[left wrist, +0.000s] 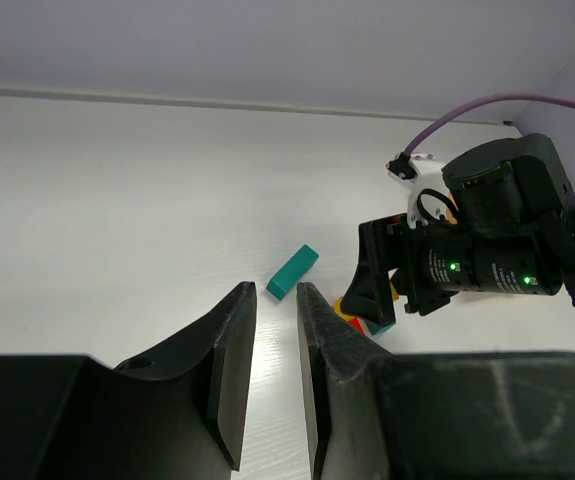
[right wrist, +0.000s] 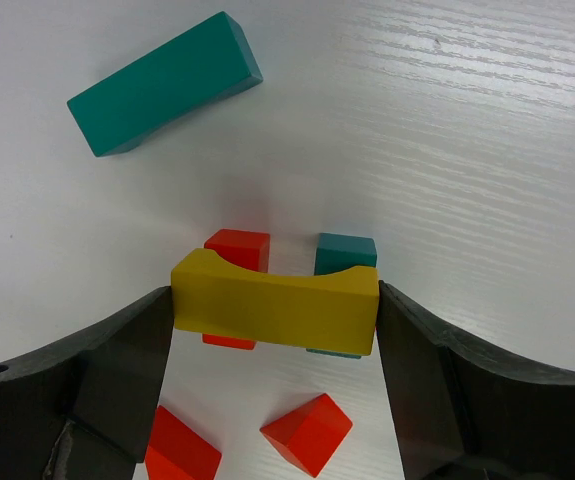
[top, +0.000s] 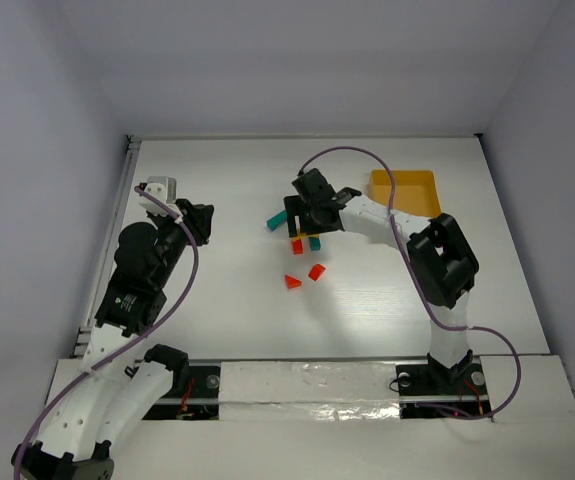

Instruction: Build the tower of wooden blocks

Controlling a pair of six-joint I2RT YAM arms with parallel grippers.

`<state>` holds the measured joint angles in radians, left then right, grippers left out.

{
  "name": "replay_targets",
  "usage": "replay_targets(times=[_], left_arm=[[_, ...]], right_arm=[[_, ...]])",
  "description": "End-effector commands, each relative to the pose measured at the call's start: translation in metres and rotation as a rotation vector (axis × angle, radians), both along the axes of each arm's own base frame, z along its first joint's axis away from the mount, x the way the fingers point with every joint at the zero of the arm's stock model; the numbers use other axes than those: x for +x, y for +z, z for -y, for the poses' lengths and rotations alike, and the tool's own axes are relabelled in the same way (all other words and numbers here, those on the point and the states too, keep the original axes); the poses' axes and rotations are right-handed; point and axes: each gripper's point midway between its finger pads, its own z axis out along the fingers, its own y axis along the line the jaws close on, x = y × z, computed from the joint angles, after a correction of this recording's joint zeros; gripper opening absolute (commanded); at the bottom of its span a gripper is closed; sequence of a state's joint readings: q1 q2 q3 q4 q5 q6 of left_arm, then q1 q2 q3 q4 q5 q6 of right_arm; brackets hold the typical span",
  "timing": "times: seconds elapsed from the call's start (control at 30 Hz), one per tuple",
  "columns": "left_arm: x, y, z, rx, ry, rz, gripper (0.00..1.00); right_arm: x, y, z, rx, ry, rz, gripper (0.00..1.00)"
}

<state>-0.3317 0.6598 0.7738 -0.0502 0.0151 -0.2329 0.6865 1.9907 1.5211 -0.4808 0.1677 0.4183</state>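
My right gripper (right wrist: 275, 298) is shut on a yellow arch block (right wrist: 267, 310), gripping it by its two ends. It holds the block level right over a red cube (right wrist: 237, 247) and a teal cube (right wrist: 346, 250) that stand side by side. I cannot tell whether the block touches them. A teal bar (right wrist: 165, 83) lies loose beyond them, also seen from above (top: 280, 219). Two red wedges (right wrist: 307, 432) (right wrist: 180, 455) lie nearer. In the top view the right gripper (top: 312, 215) hovers at table centre. My left gripper (left wrist: 275, 292) is slightly open and empty, far left (top: 202, 222).
A yellow-orange square tray (top: 404, 190) sits at the back right, behind the right arm. The right arm's purple cable loops above it. In the left wrist view the right wrist (left wrist: 487, 255) blocks most of the block cluster. The table's left edge has a metal rail (top: 127, 200).
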Motion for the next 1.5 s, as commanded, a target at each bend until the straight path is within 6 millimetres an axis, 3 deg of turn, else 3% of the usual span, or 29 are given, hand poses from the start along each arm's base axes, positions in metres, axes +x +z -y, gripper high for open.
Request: replay_targets(times=[0.0, 1.47], left_arm=[[0.0021, 0.0106, -0.0004, -0.013, 0.002, 0.041, 0.20], [0.0016, 0.0119, -0.0006, -0.016, 0.002, 0.045, 0.20]], right_arm=[[0.0114, 0.0071, -0.0049, 0.028, 0.002, 0.041, 0.80], [0.0086, -0.0010, -0.0008, 0.016, -0.009, 0.031, 0.83]])
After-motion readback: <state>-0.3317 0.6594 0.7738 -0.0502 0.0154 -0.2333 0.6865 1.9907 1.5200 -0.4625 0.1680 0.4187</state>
